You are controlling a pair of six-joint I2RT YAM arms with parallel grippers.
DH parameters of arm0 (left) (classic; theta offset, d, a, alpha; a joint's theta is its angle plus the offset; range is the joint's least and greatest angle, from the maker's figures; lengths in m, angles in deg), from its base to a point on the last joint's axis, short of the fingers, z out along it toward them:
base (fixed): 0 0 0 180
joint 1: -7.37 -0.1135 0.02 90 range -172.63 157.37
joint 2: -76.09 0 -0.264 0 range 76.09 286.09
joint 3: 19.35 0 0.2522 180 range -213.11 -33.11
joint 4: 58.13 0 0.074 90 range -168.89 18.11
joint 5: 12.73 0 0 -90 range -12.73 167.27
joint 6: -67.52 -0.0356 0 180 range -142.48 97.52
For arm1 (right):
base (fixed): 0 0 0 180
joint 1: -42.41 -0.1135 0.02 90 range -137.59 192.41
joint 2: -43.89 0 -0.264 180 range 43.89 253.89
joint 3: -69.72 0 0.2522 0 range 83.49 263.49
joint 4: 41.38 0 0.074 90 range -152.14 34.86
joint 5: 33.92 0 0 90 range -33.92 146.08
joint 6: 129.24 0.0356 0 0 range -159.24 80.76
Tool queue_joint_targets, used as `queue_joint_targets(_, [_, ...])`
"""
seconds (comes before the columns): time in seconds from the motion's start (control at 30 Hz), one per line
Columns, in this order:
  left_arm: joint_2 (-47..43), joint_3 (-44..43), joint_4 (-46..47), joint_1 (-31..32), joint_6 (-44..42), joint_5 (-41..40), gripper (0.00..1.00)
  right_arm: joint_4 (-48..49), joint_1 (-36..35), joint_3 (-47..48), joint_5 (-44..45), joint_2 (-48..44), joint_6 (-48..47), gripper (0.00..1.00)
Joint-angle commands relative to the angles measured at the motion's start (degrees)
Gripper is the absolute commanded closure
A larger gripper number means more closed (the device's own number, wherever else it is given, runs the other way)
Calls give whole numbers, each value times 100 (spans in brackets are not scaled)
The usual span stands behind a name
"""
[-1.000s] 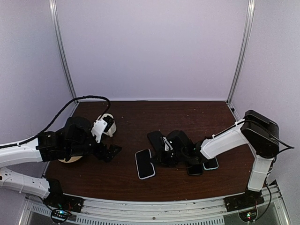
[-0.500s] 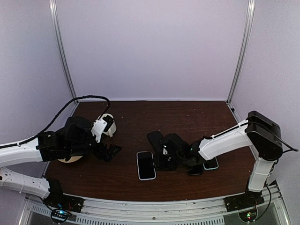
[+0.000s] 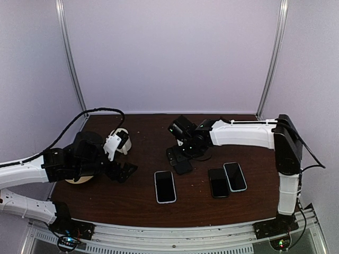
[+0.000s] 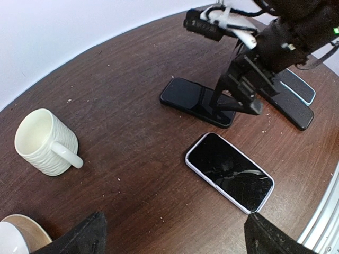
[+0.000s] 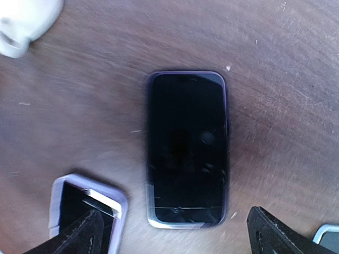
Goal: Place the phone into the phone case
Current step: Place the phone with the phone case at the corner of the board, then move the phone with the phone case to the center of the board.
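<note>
Right gripper [image 4: 237,105], jaws wide apart and empty, hovered over a dark phone [image 5: 186,148] on the tabletop [image 3: 143,206], the pale-cased phone [image 4: 229,172] lying at its 7 o'clock, seemingly seated, so the next move called for checking fit; left gripper [image 3: 126,171] gaped, idle.

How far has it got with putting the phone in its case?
Seemingly done: a phone lies flat, seated in a pale-rimmed case. In hand: nothing; the right pincer hovers open above a dark phone, and the left pincer is open. Left: perhaps the two phones at the right, if they need cases.
</note>
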Motion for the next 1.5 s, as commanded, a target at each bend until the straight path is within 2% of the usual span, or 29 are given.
queue_joint_targets(0.0, [46, -147, 99, -54, 28, 78, 6, -742, 259, 762, 133, 797, -771, 1])
queue_joint_targets(0.3, [109, -122, 164, -62, 17, 178, 6, -701, 514, 1633, -182, 1860, -890, 1])
queue_joint_targets(0.43, [108, -67, 251, -65, 28, 225, 6, -551, 513, 1691, -486, 2002, -868, 2])
queue_joint_targets(0.6, [151, -65, 266, -66, 34, 255, 6, -574, 506, 1736, -435, 2099, -847, 5])
queue_joint_targets(0.73, [160, -66, 255, -60, 34, 266, 6, -704, 497, 1684, -264, 2080, -721, 16])
queue_joint_targets(0.87, [148, -63, 239, -60, 34, 243, 6, -471, 468, 995, 19, 1661, -347, 27])
queue_joint_targets(1.07, [162, -60, 273, -70, 64, 306, 6, 297, 173, -554, 466, 573, 552, 38])
queue_joint_targets(1.33, [161, -15, 299, -100, 163, 461, 7, 743, -583, -1962, 1097, -569, 2039, 46])
queue_joint_targets(1.47, [298, 19, 231, -100, 187, 540, 13, 920, -907, -2327, 1130, -775, 2598, 46])
